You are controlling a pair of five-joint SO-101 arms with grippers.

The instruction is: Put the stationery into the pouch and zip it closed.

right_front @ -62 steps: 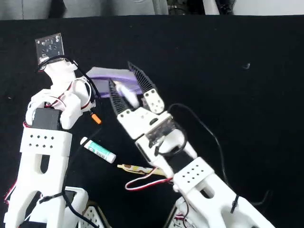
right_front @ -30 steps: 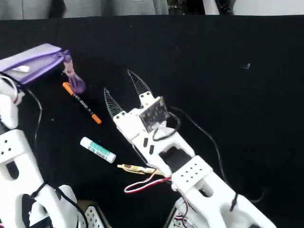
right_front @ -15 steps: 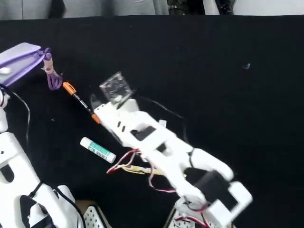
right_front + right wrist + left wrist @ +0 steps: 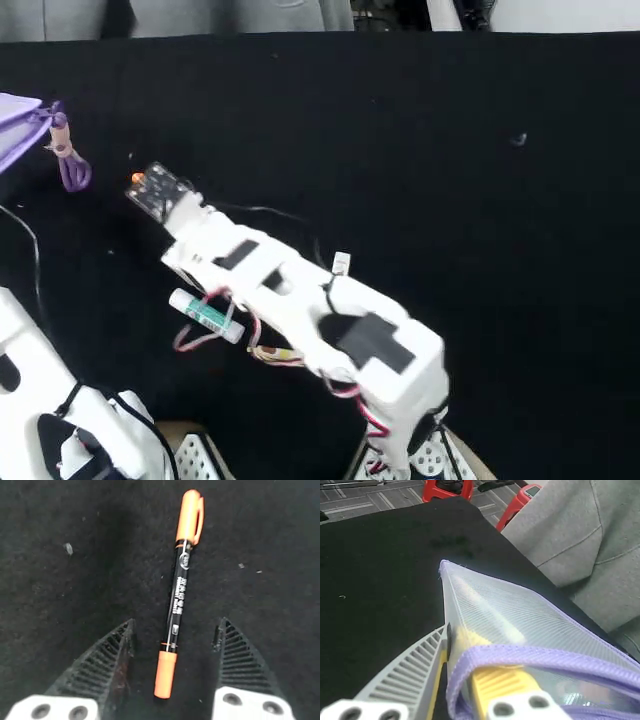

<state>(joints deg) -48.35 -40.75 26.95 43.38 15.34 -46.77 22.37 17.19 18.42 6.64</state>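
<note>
Gaps either side of marker [image 4: 178, 597] — between fingers [image 4: 105, 665]

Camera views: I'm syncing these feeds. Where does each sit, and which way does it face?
High view: fixed above, looking down on the black table; the left arm and right arm show.
Left wrist view: on the left arm, looking along the left fingers clamped on the pouch.
Right wrist view: on the right arm, looking down at the orange pen between the open right fingers.
Shared: high and left wrist views both show the pouch.
</note>
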